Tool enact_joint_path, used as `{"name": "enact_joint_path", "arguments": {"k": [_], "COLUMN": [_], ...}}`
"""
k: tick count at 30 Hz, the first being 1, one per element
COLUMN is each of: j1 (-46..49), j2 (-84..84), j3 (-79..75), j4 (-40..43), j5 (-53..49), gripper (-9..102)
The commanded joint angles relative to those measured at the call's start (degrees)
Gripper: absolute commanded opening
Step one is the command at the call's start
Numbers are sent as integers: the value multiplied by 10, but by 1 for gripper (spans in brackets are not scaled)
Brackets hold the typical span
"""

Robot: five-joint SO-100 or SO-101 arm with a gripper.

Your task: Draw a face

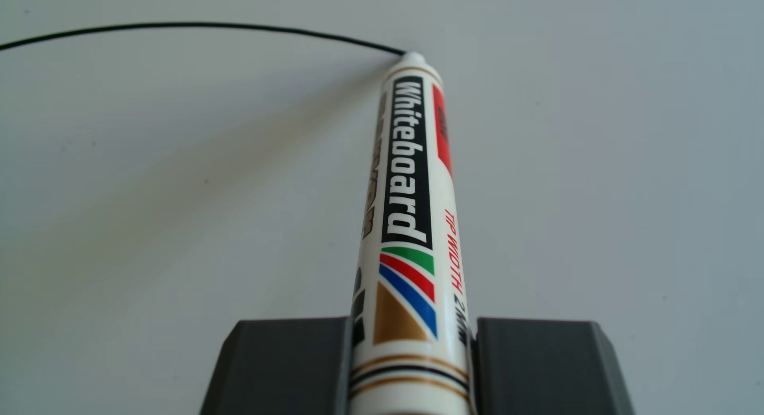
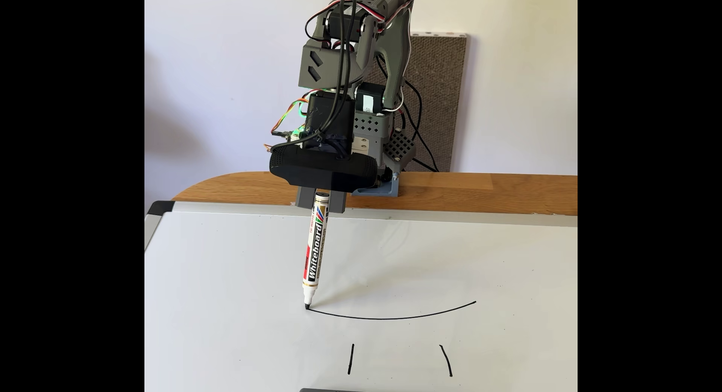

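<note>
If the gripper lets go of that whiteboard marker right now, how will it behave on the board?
The whiteboard marker would probably topple, since it stands tilted with only its tip on the whiteboard. Its round, smooth barrel would likely roll across the flat surface. It looks rigid, held straight between the gripper fingers, so it shouldn't flex; the uncapped tip could smear the curved line.

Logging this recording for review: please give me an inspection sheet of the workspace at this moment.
Surface: flat white whiteboard on a wooden table.
Job's things: white-barrelled whiteboard marker, tip on the board at the end of a long curved black line; two short black strokes nearer the camera.
Clutter: grey object at the near edge, only partly in view.
End effector: shut on the marker.
Cables: black cables hang along the arm.
Surroundings: pale wall, brown textured panel.
</note>
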Motion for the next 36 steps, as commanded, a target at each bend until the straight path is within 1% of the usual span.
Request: {"name": "enact_joint_path", "arguments": {"k": [1, 7, 13, 18, 22, 26, 32, 36], "j1": [4, -11, -86, -134, -191, -248, -271, -283], "j2": [38, 73, 112, 193, 291, 398, 495, 540], "j3": [-9, -53, -82, -83, -79, -79, -84, -84], "j4": [-11, -18, -5, 20, 51, 99, 166, 177], "j5": [3, -4, 5, 6, 7, 8, 74, 78], "gripper": [-1, -1, -1, -1, -1, -1, -1, -1]}}
